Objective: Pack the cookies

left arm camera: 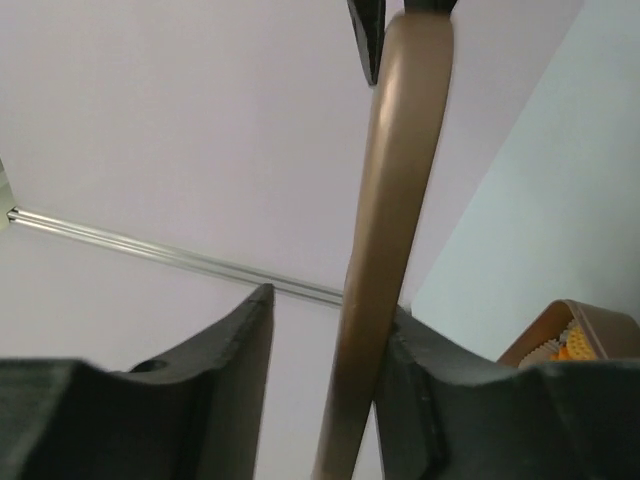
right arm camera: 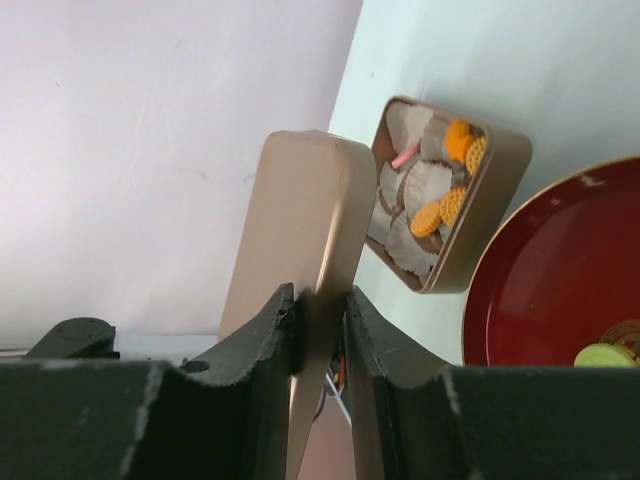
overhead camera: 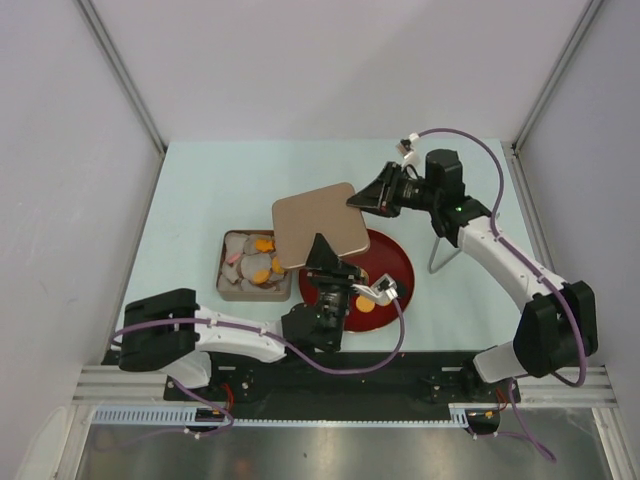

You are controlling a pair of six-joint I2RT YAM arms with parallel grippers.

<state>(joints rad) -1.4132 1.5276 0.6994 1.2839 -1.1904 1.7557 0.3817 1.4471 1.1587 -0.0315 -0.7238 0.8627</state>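
Observation:
My right gripper (overhead camera: 354,203) (right arm camera: 320,310) is shut on the far right edge of a flat tan lid (overhead camera: 318,224) (right arm camera: 300,210) and holds it tilted in the air mostly right of the tan box (overhead camera: 226,288) (right arm camera: 500,200). My left gripper (overhead camera: 334,256) (left arm camera: 330,330) is open around the lid's (left arm camera: 400,150) near edge. The lid touches one finger (left arm camera: 430,380) and stands apart from the other. Orange cookies (overhead camera: 264,245) (right arm camera: 452,170) lie in the box among pale paper cups. An orange cookie (overhead camera: 366,306) and a green one (right arm camera: 605,353) lie on the dark-red plate (overhead camera: 398,262) (right arm camera: 560,280).
A bent wire stand (overhead camera: 441,256) stands right of the plate. The box's corner (left arm camera: 600,325) with orange cookies shows in the left wrist view. White walls close in the pale table on three sides.

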